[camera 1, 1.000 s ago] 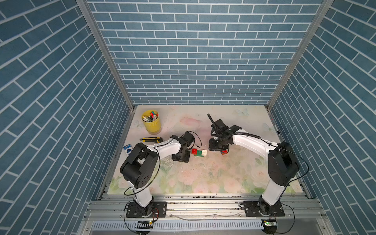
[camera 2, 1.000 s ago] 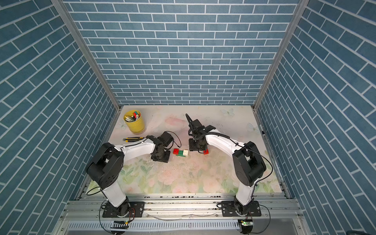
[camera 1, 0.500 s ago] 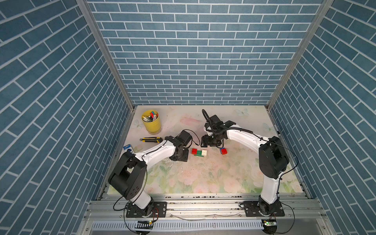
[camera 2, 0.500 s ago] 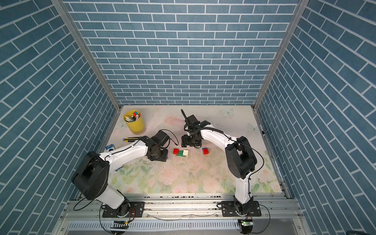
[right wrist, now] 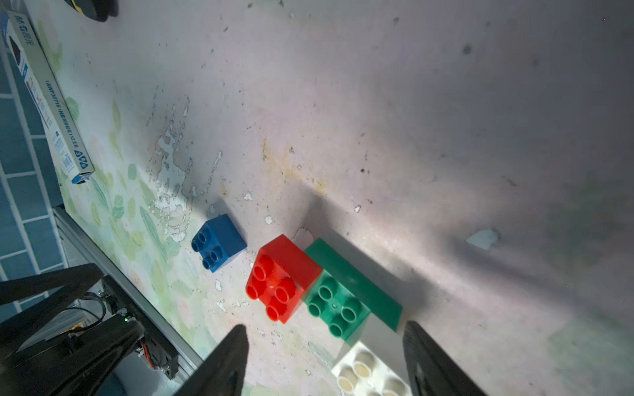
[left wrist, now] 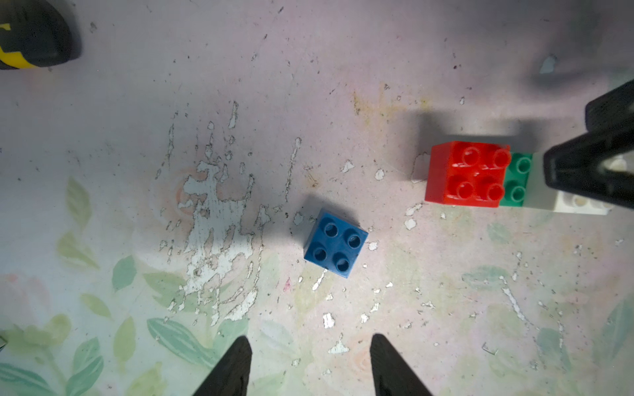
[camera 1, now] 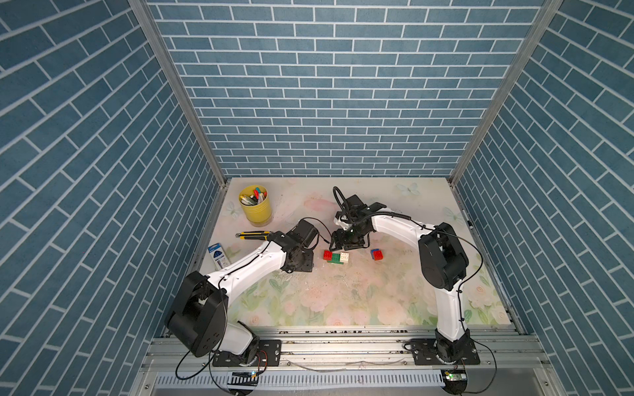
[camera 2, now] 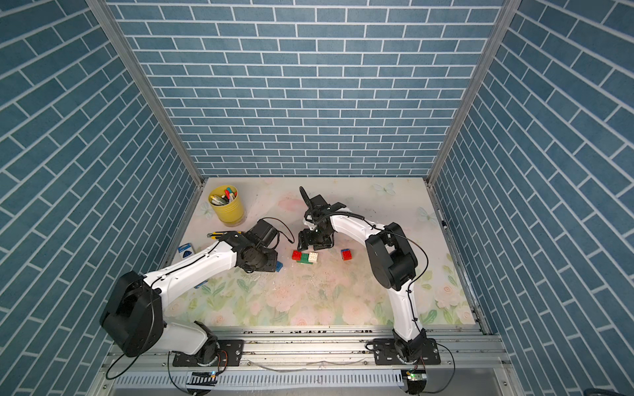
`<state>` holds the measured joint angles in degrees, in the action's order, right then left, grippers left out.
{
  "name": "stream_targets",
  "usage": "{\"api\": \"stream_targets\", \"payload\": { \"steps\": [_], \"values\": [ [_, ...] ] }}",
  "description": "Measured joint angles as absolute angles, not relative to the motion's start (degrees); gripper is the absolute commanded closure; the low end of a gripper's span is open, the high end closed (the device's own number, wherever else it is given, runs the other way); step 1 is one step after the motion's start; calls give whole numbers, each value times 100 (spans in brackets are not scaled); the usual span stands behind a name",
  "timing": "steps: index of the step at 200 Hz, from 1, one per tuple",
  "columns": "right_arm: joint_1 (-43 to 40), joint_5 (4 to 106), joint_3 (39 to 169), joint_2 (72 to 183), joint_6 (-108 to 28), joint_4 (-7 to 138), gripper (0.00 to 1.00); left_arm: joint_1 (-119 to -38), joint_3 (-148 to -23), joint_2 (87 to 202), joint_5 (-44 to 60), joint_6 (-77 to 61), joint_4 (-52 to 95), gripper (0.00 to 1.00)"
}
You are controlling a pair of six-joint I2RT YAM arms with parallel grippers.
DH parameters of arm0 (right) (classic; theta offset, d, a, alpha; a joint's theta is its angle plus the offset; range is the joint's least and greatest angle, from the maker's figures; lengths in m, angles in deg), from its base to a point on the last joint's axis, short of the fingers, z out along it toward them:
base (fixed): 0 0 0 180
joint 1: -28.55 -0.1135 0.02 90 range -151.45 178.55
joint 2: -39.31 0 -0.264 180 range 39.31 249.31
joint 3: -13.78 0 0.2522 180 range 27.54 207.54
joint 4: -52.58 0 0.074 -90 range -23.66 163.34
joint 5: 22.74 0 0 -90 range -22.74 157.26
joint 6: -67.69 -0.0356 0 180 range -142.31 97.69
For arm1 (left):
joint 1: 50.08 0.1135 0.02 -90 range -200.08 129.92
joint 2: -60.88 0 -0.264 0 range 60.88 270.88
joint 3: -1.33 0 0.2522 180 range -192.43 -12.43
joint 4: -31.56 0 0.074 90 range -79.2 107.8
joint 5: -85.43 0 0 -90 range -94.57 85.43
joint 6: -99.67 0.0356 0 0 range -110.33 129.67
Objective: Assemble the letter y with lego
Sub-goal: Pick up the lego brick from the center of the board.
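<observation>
Floral worktop (camera 1: 343, 301), paint scuffed and flaking. The partly built letter y (camera 1: 337, 257) sits mid-worktop: red square brick (left wrist: 466, 175) and white square brick (right wrist: 367, 373) are seated on opposite ends of the long green brick (right wrist: 343, 301), with bare green studs between them.

Jaws of the right gripper (right wrist: 325, 324) are released and wide apart over the white end, gripping nothing. Jaws of the left gripper (left wrist: 308, 339) are parted and empty. The loose blue brick (left wrist: 335, 243) lies on the worktop just ahead of them, near the red end but apart from it.

A joined blue and red pair (camera 1: 376, 254) stands alone on the right arm's side of the cluster.

Writing: slim box (right wrist: 51, 96) by the left edge reads "M&G", "AWP30716" and "HB"; the rest is too small to read.

Yellow cup (camera 1: 255, 209) of markers and yellow-black cutter (camera 1: 254, 235) are at back left
</observation>
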<state>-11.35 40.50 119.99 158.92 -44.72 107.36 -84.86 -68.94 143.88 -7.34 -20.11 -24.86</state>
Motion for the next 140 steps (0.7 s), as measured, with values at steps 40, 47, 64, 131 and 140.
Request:
{"api": "stream_targets", "payload": {
  "steps": [40, 47, 64, 131, 140],
  "values": [
    [-1233, 3860, 12029, 16040, -4437, 10801, 28, -8482, -6874, 14392, -758, -2039, -2495, 41],
    [-1270, 3831, 12040, 16040, -4431, 10819, 28, -8477, -6874, 14392, -764, -2039, -2495, 41],
    [-1369, 3807, 12040, 16040, -4420, 10860, 30, -8458, -6874, 14392, -780, -2039, -2495, 41],
    [-1756, 4697, 12080, 16043, -4249, 11400, 41, -8416, -6697, 14392, -797, -2105, -2464, 42],
    [-1801, 4874, 12112, 16043, -4230, 11490, 43, -8412, -6680, 14392, -797, -2118, -2462, 41]
  ]
}}
